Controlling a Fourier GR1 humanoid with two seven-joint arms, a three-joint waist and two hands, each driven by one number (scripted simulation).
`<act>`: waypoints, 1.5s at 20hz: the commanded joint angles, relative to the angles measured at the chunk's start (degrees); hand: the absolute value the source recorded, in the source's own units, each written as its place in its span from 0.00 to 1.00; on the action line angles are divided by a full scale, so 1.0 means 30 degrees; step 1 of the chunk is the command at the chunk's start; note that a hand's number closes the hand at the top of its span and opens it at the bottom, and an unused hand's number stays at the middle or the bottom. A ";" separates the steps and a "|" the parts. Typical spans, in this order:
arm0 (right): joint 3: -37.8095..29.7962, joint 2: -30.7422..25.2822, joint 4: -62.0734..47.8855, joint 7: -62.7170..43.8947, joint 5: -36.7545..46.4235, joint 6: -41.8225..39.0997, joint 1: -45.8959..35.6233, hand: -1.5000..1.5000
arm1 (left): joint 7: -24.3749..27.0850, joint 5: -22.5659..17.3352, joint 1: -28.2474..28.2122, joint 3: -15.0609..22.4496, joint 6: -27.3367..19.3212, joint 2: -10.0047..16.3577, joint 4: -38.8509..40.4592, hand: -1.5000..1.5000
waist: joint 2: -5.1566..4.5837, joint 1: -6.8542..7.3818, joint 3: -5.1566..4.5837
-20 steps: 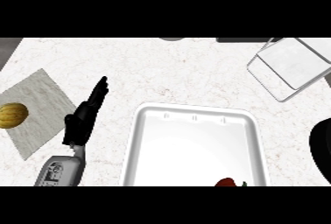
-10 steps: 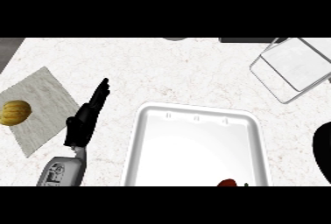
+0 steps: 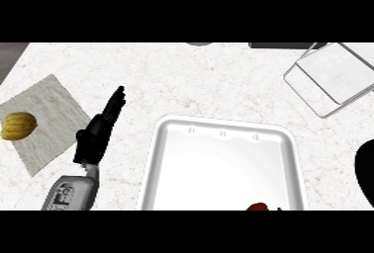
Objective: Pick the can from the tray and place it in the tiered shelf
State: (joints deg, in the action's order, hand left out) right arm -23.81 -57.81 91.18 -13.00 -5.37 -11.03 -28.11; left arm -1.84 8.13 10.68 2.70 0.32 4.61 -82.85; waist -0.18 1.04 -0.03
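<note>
We see the left hand (image 3: 95,141) lying over the desk (image 3: 205,84) near its left side, between the grey cloth (image 3: 51,106) and the white tray (image 3: 219,168). Its fingers are straight and together, pointing toward the far edge, and they hold nothing. We take it to be resting, parked clear of the tray so the way to the can is open. The right hand does not show.

Only a red sliver of the can (image 3: 258,206) is visible, at the tray's near edge toward its near right corner, cut off by the view's lower limit. We cannot tell whether it stands or lies. The rest of the tray is bare.

The tiered shelf (image 3: 337,73), a wire frame with a pale panel, stands at the desk's far right corner, well apart from the tray. The can therefore has to travel up and across the right side of the desk, and we judge that work falls to the right arm.

A yellow ribbed thing, perhaps a small squash (image 3: 18,126), sits on the cloth's left corner, out of the way. A rounded black shape (image 3: 365,168) at the desk's right edge we cannot identify.
</note>
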 commanded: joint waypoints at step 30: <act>0.1663 0.4592 -1.7373 1.2123 0.4827 0.3626 -0.9568 1.00 | 0.0702 -0.0112 0.0122 -0.0724 0.0684 0.0337 0.0384 0.50 | -0.0083 0.0119 0.0020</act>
State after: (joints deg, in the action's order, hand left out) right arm -17.48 -44.29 46.93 17.70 9.21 -0.08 -54.63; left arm 0.44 8.21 10.36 1.33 1.77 4.83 -81.36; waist -0.34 1.19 0.00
